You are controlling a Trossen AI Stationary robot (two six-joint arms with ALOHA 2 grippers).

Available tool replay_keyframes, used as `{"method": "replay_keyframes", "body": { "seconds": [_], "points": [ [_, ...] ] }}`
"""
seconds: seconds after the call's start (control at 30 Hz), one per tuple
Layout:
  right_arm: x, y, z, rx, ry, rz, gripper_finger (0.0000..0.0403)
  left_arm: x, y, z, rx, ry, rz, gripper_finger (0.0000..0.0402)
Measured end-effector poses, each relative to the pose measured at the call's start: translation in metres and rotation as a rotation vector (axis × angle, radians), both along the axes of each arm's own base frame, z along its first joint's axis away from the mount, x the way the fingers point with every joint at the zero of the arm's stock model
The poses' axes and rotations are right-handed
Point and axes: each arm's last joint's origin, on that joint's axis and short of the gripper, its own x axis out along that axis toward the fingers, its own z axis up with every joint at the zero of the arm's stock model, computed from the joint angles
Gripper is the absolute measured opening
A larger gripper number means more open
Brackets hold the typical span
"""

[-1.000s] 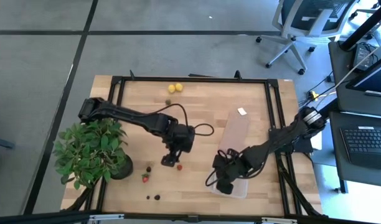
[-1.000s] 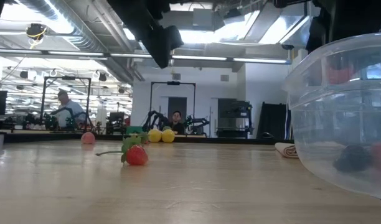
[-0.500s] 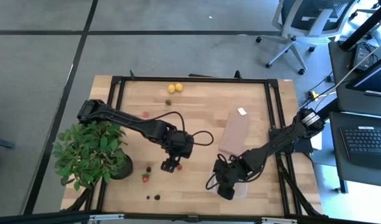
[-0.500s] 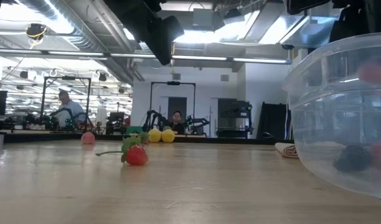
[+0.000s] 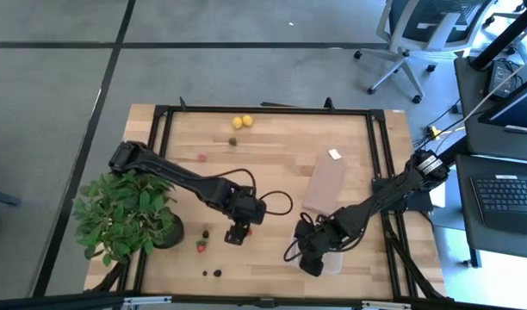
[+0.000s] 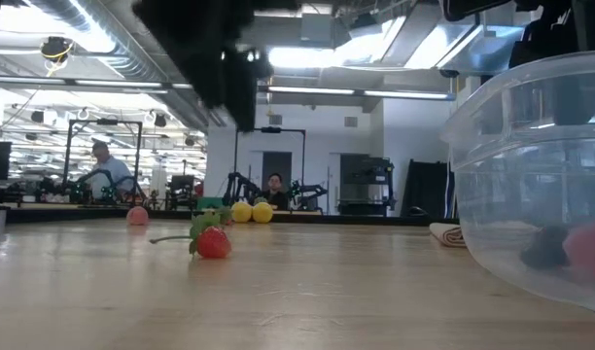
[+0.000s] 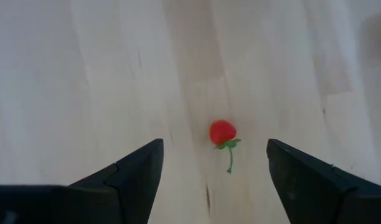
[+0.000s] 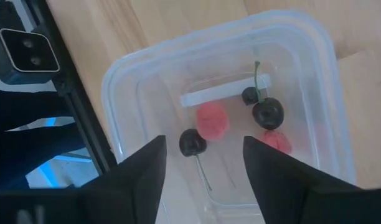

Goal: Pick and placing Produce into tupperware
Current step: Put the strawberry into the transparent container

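My left gripper [image 7: 214, 163] hangs wide open over a red berry [image 7: 222, 132] on the table [image 5: 272, 155]. My right gripper [image 8: 205, 163] — fingers spread, empty — hovers above the tub [image 8: 123, 74] near the front edge, fruit inside.

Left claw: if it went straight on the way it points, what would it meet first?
Probably the red berry lying on the table, framed between the open left claw's fingers; depth is unclear.

Pale matt wood grain is seen on the table [image 7: 84, 74]; glossy clear plastic is noted for the tupperware [image 8: 315, 74].
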Motion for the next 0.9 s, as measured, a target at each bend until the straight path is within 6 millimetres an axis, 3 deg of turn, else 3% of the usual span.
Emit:
{"method": "replay_keyframes", "body": {
  "seconds": [0.27, 0.53, 0.73, 0.9],
  "points": [
    [0.001, 0.000, 0.000, 0.003, -0.006, 0.001, 0.0214, 0.007, -0.015, -0.040, 0.004, 0.106, 0.041, 0.0270],
    [0.001, 0.001, 0.001, 0.009, -0.016, 0.002, 0.0214, 0.016, -0.023, -0.073, 0.025, 0.158, 0.025, 0.0236],
    [0.002, 0.001, 0.001, 0.016, -0.027, 0.002, 0.0214, 0.020, -0.020, -0.088, 0.043, 0.185, 0.037, 0.0213],
    [0.002, 0.001, 0.001, 0.016, -0.027, 0.003, 0.0214, 0.023, -0.017, -0.087, 0.035, 0.166, 0.045, 0.0194]
  ]
}}
